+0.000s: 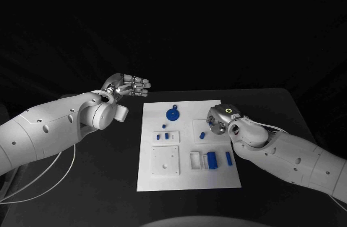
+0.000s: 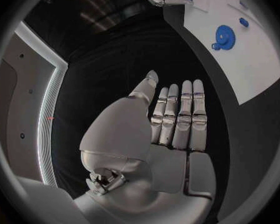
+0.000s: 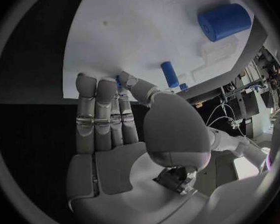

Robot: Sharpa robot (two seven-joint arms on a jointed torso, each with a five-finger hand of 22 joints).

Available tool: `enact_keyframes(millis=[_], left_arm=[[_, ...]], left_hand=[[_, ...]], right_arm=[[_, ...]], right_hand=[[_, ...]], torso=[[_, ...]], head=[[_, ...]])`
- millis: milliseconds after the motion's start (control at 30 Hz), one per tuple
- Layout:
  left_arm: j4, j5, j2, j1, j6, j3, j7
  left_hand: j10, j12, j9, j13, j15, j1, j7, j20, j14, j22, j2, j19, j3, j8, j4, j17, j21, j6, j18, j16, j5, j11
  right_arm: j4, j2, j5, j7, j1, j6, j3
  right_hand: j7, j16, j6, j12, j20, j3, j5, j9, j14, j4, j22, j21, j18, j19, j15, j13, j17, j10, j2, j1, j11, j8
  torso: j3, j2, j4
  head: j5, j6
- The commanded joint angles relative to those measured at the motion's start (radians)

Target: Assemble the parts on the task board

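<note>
The white task board (image 1: 188, 179) lies mid-table. A blue gear (image 1: 172, 115) sits near its far edge, two small blue pieces (image 1: 162, 135) lie left of centre, and a blue block (image 1: 212, 159) and bar (image 1: 228, 158) lie at the right. My right hand (image 1: 217, 119) hovers over the board's right side, fingers straight and together, holding a small blue piece. A small blue peg (image 1: 203, 135) lies just past its fingertips, and a sliver of blue (image 3: 118, 79) shows between thumb and fingers. My left hand (image 1: 130, 86) is off the board's far-left corner, flat and empty (image 2: 177, 119).
A white square plate (image 1: 165, 161) and a white holder (image 1: 196, 159) sit on the board's near half. In the right wrist view a large blue cylinder (image 3: 224, 21) and a smaller blue peg (image 3: 169, 74) lie on the board. Black table (image 1: 108, 177) surrounds the board.
</note>
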Motion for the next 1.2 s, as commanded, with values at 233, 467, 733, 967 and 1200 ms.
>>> enact_keyframes(millis=[233,467,733,967,1200], left_arm=[[-0.009,0.003,0.002,0.001,0.013,0.001,0.008],[-0.029,0.005,0.006,0.001,0.013,0.001,0.008],[-0.045,0.007,0.010,0.001,0.013,0.001,0.008],[-0.049,0.009,0.018,0.001,0.008,0.001,0.010],[-0.039,0.016,0.024,0.000,-0.019,0.001,0.022]], left_hand=[[-0.001,-0.006,0.001,-0.001,0.000,0.000,0.001,0.003,-0.002,-0.001,0.008,0.007,-0.002,-0.003,0.002,0.000,0.003,-0.006,0.021,-0.003,-0.005,0.005],[-0.001,-0.006,0.001,-0.001,0.000,0.000,0.001,0.003,-0.002,-0.001,0.008,0.007,-0.002,-0.003,0.002,0.000,0.003,-0.006,0.021,-0.003,-0.005,0.005],[-0.001,-0.006,0.001,-0.001,0.000,0.000,0.001,0.003,-0.002,-0.001,0.008,0.007,-0.002,-0.003,0.002,0.000,0.003,-0.006,0.021,-0.003,-0.005,0.005],[-0.001,-0.006,0.001,-0.001,0.000,0.000,0.001,0.003,-0.002,-0.001,0.008,0.007,-0.002,-0.003,0.002,0.000,0.003,-0.006,0.021,-0.003,-0.005,0.005],[0.004,-0.006,0.001,-0.001,-0.001,0.003,-0.001,0.002,0.001,-0.014,0.008,0.007,-0.005,-0.003,0.008,0.001,0.005,-0.002,0.018,-0.003,-0.005,0.003]], right_arm=[[0.025,-0.018,-0.020,-0.023,-0.002,-0.024,0.004],[0.070,-0.038,0.027,-0.008,-0.001,-0.022,0.031],[0.137,-0.059,0.068,0.006,-0.001,-0.035,0.058],[0.233,-0.062,0.106,0.029,-0.019,-0.037,0.064],[0.289,-0.038,0.104,0.037,-0.059,-0.017,0.058]], right_hand=[[0.003,-0.005,0.009,0.002,-0.010,-0.004,-0.006,0.004,0.000,0.001,0.004,0.008,0.006,0.041,-0.005,0.003,0.003,0.023,0.007,0.003,-0.016,0.003],[0.003,-0.008,0.008,0.002,-0.010,0.001,-0.005,0.007,0.001,0.002,0.007,0.009,0.006,0.041,-0.005,0.004,0.005,0.022,0.005,-0.001,-0.016,0.003],[0.003,-0.011,0.006,0.002,-0.010,0.002,-0.005,0.009,0.001,0.003,0.007,0.006,0.006,0.040,-0.005,0.004,0.004,0.020,0.005,-0.001,-0.015,0.003],[0.004,-0.013,0.005,0.002,-0.009,0.002,-0.004,0.012,0.002,0.003,0.007,0.001,0.007,0.040,-0.005,0.004,0.003,0.020,0.006,-0.001,-0.015,0.003],[0.004,-0.015,0.003,0.002,-0.009,0.000,-0.004,0.014,0.002,0.003,0.007,-0.004,0.008,0.040,-0.004,0.004,0.002,0.018,0.008,0.000,-0.014,0.003]], torso=[[-0.0007,-0.001,-0.0007],[-0.0014,-0.002,-0.0022],[-0.0013,-0.002,-0.0002],[-0.0009,-0.005,-0.0024],[-0.0089,-0.015,-0.0061]], head=[[0.000,0.002],[-0.001,0.003],[0.002,0.006],[0.021,0.006],[0.044,-0.006]])
